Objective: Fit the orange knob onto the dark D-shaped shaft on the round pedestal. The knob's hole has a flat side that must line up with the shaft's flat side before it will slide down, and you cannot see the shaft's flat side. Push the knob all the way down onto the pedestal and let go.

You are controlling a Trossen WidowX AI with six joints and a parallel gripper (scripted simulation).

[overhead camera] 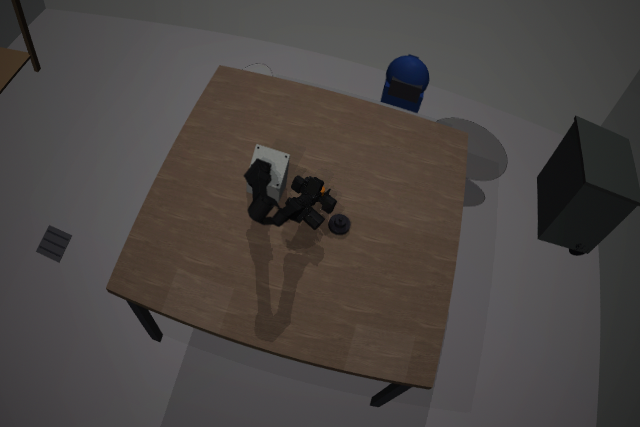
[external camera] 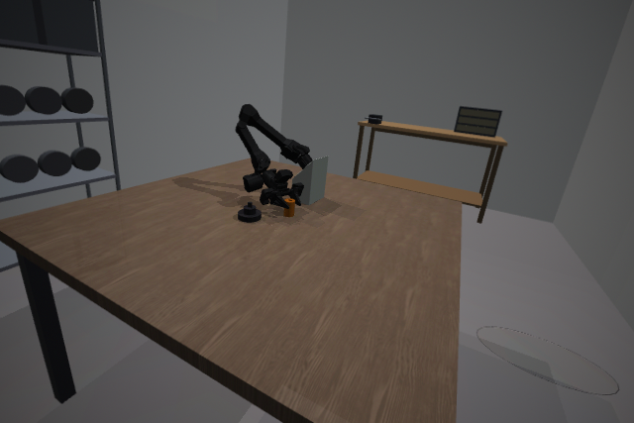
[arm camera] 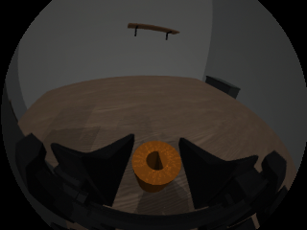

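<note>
The orange knob (overhead camera: 323,189) (external camera: 289,209) (arm camera: 154,178) stands upright on the table, its hole facing up. In the wrist view the hole shows a flat side towards the right. My gripper (external camera: 292,202) (arm camera: 156,139) is open, with one finger on each side of the knob and a narrow gap at both sides. The round dark pedestal (overhead camera: 339,230) (external camera: 249,216) stands a short way from the knob, to its left in the exterior view. Its short shaft (external camera: 250,204) points up with nothing on it; the shaft's flat side cannot be made out. The pedestal is outside the wrist view.
A pale grey block (overhead camera: 278,157) (external camera: 318,180) stands on the wooden table (overhead camera: 382,277) (external camera: 358,305) beside the arm, behind the gripper in the exterior view. A blue helmet-like object (overhead camera: 407,73) and a dark cabinet (overhead camera: 563,189) are beyond the table edges.
</note>
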